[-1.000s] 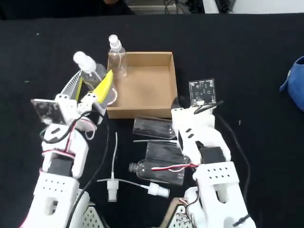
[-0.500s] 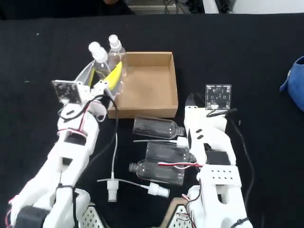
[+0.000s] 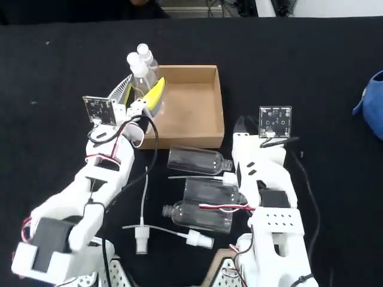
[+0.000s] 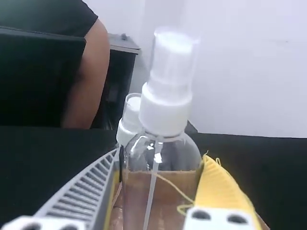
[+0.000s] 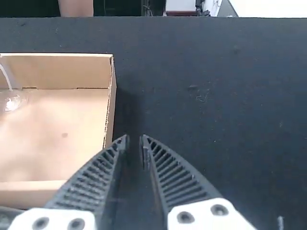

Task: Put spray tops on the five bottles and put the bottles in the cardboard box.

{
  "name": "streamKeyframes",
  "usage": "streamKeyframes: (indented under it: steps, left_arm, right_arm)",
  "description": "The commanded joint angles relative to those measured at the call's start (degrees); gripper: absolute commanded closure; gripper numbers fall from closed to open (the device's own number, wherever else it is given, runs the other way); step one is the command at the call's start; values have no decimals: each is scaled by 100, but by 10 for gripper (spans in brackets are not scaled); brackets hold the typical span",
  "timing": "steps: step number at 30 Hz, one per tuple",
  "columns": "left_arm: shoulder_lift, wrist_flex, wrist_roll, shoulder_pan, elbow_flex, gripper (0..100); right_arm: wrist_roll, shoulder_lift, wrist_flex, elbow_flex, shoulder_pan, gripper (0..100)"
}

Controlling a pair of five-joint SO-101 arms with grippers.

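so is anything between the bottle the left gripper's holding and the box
Only the capped bottle standing in the cardboard box at its far left corner, close beside the held bottle in the left gripper. The rest of the box looks open.

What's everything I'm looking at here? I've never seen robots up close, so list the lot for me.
cardboard box: one, brown, middle of the table.
capped bottle: one, clear with a white spray top, standing in the box's far left corner.
held bottle: one, clear with a white spray top, at the box's left wall.
uncapped bottles: three, clear, lying in front of the box.
loose spray tops: three, white, among the lying bottles.
blue object: one, at the right edge.
table: one, black.
left claw: grey and yellow, shut on the held bottle.
right claw: dark, empty, right of the box.
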Motion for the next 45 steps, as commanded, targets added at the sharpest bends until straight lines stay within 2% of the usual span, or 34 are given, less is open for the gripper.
streamKeyframes:
  steps: [1,15,20,22,36,45]
  left_arm:
    - [316,-563,-44,40,-374,970]
    - [1415,-1266,-97,92,-690,970]
    - [1477,-1301,-914,31,-514,970]
    - [1477,-1301,-1002,31,-514,970]
    - [1495,-1284,-1002,40,-505,970]
    - [2251,-1354,-1011,31,-804,970]
  right_arm:
    - [0,-57,-158,-13,-185,982]
    - [0,-57,-158,-22,-185,981]
    - [0,-57,-158,-31,-185,981]
    - [0,-57,-158,-31,-185,981]
    - [0,-57,-158,-22,-185,980]
    - [0,-57,-158,-22,-185,980]
